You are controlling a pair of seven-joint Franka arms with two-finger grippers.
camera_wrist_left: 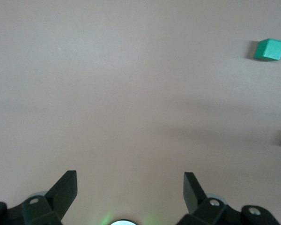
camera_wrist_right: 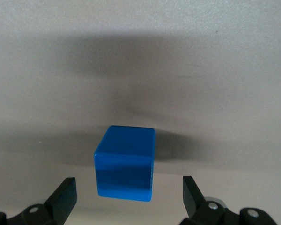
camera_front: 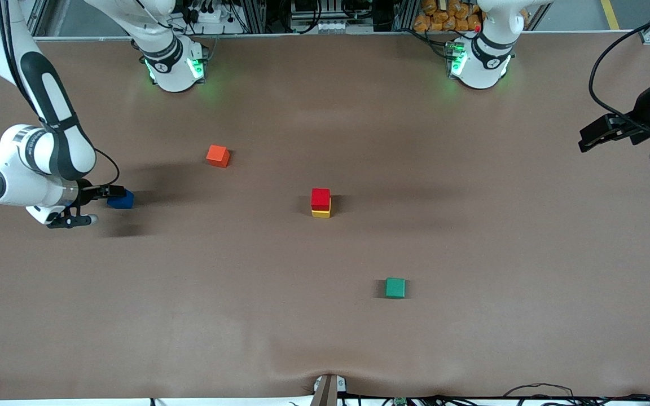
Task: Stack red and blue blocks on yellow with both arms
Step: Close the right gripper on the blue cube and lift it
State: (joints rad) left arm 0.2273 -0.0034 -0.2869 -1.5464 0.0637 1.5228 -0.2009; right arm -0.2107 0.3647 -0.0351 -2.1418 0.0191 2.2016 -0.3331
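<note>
The red block [camera_front: 320, 197] sits on top of the yellow block [camera_front: 321, 213] at the middle of the table. The blue block [camera_front: 122, 199] rests on the table toward the right arm's end. My right gripper [camera_front: 105, 204] is low beside it and open. In the right wrist view the blue block [camera_wrist_right: 125, 161] lies just ahead of the right gripper [camera_wrist_right: 129, 180], its fingertips [camera_wrist_right: 68, 187] apart from the cube's sides. My left gripper [camera_front: 590, 138] waits in the air over the left arm's end of the table, and in its wrist view the left gripper [camera_wrist_left: 130, 176] is open over bare table.
An orange-red cube [camera_front: 218, 155] lies between the right arm's base and the stack. A green cube [camera_front: 395, 287] lies nearer the front camera than the stack; the green cube [camera_wrist_left: 269, 49] also shows in the left wrist view. The brown table [camera_front: 325, 338] spreads around them.
</note>
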